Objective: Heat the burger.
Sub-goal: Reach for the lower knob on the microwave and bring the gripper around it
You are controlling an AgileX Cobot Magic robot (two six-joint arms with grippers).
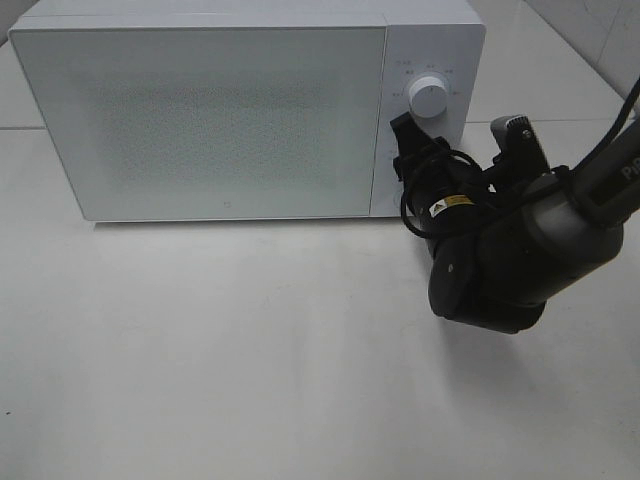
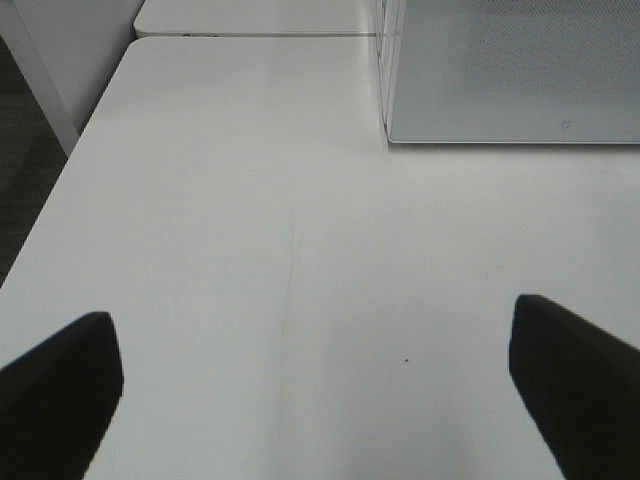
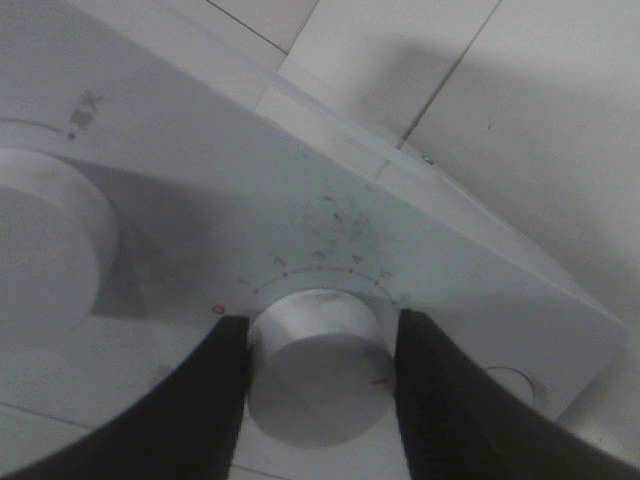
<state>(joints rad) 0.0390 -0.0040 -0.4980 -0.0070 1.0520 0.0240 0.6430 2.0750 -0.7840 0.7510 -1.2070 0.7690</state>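
The right gripper [image 3: 320, 328] pinches the smooth round white knob [image 3: 318, 385] on the boxy microwave [image 1: 200, 110]; the left gripper [image 2: 312, 330] gapes wide.

A white table [image 1: 250, 360] fills the high view from 3 round to 9 o'clock under soft, even light. At 10 o'clock a thin seam [image 1: 30, 127] parts it from a second white tabletop [image 1: 12, 100] behind. Pale tiles [image 1: 600, 40] with thin joints show at 1 o'clock, and the left wrist view catches dark floor [image 2: 15, 200] beside the table's edge.
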